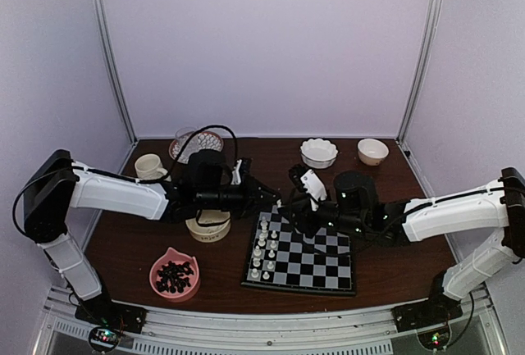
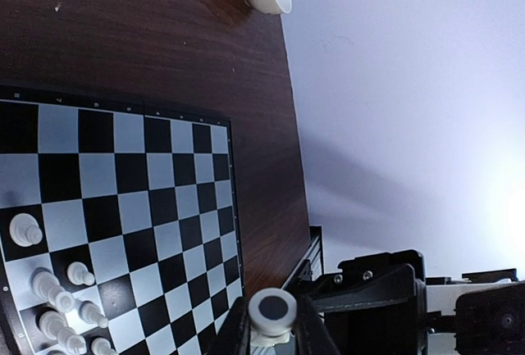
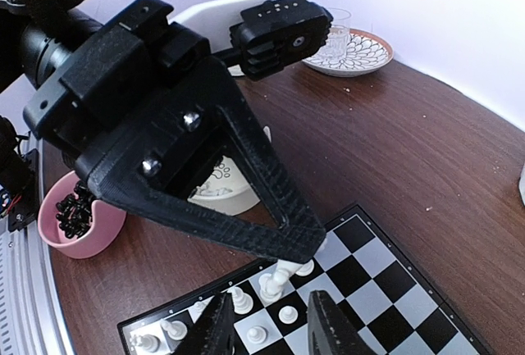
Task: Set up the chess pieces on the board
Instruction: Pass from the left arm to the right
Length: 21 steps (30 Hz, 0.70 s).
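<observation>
We should lower the small white plastic chessman [image 2: 272,307] upright, centred on its square, before letting go. The left gripper [image 2: 273,322] is closed narrowly on it, between its fingers, over the edge of the black-and-grey checked chessboard [image 2: 156,207]. The right gripper [image 3: 269,302] hangs part-open, apparently empty.

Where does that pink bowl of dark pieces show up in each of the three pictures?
Top view: pink bowl at the lower left, left of the chessboard.
Left wrist view: not in it; the chessboard shows.
Right wrist view: pink bowl at the left edge, up-left of the chessboard.
Shared landmark: the chessboard, in all three.
</observation>
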{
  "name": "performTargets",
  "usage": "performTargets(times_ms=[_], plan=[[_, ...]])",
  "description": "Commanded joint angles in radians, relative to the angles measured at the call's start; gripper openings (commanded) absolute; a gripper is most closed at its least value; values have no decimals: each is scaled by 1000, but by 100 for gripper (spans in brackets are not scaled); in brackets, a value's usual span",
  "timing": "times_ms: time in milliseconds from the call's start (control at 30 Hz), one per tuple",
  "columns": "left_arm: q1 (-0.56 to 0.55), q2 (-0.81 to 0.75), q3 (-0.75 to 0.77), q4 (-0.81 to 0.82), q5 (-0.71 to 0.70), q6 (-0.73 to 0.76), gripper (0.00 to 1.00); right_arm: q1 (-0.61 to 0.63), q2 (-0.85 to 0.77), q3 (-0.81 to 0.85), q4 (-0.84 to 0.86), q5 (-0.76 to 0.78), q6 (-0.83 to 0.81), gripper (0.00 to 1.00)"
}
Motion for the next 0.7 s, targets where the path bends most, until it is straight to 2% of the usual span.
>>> performTargets(times_ms=[0,333,667], plan=[[-14,7,7,93,-19,-26,13,6,-2,16,-5,75,12,33],[-20,49,-5,156,-3,-67,13,5,26,33,-12,84,13,32],[-34,60,-8,168,-7,-76,14,6,36,42,-15,107,23,25]])
